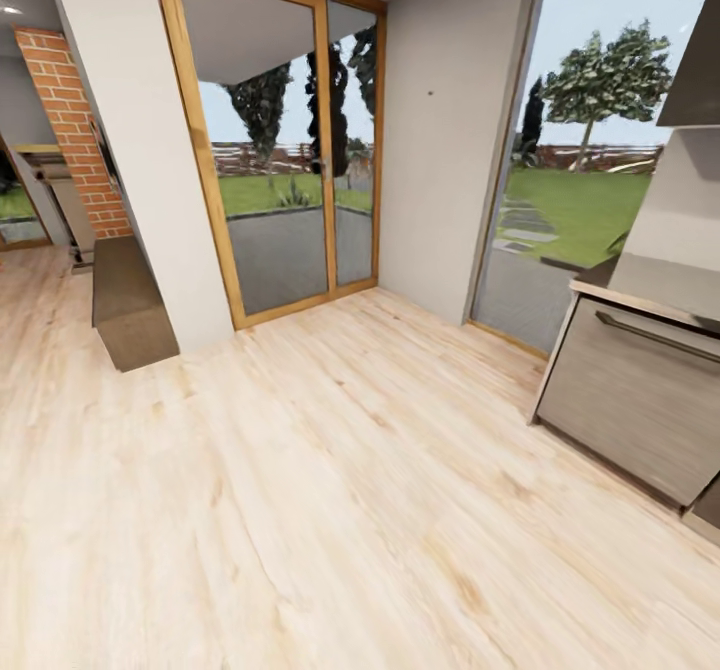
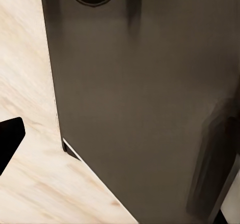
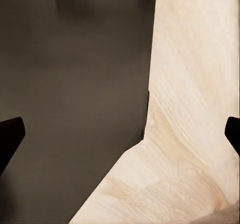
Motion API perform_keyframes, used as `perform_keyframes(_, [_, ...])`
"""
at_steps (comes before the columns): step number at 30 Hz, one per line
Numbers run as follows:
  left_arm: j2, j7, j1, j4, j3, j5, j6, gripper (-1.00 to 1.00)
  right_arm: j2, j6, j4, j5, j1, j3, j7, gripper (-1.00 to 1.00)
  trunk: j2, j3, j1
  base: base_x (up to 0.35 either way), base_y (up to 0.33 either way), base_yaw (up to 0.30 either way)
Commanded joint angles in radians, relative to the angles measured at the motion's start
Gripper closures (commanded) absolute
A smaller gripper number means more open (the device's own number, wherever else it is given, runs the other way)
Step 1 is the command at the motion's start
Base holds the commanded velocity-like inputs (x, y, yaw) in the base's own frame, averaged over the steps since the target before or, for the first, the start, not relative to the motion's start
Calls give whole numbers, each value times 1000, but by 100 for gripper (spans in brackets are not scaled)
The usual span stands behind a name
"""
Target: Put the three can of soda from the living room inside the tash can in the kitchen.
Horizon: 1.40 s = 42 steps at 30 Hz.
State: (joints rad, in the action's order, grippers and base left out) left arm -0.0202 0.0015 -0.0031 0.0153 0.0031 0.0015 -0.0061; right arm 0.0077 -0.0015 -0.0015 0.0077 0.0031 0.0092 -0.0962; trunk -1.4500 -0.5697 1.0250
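Observation:
The cans of soda and the tash can are out of view. My left gripper hangs over pale wood floor beside a dark grey panel. One black fingertip shows at the picture's edge, set wide, with nothing held. My right gripper is open and empty. Its two black fingertips stand far apart over the same kind of dark panel and floor.
Wood-framed glass doors stand ahead, with a white wall pier to their left. A dark brown bench and a red brick column lie at far left. A steel appliance front with a handle is at right. Pale wood floor stretches ahead.

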Motion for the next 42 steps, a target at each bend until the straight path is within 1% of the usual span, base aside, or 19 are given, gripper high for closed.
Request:
perform_keyframes(1, [0, 0, 0, 0, 0, 0, 0, -100, 0, 0, 0, 0, 0, 0, 0, -100, 0, -1, 0, 112, -102, 226])
perform_keyframes(23, [-3, 0, 0, 0, 0, 0, 0, -100, -1, 0, 0, 0, 0, 0, 0, -100, 0, -24, 0, 101, -85, 227])
perform_keyframes(42, [-6, 0, 0, 0, 0, 0, 0, -100, -1, 0, 0, -2, 0, -1, 0, -100, 0, -44, 0, 35, -10, 226])
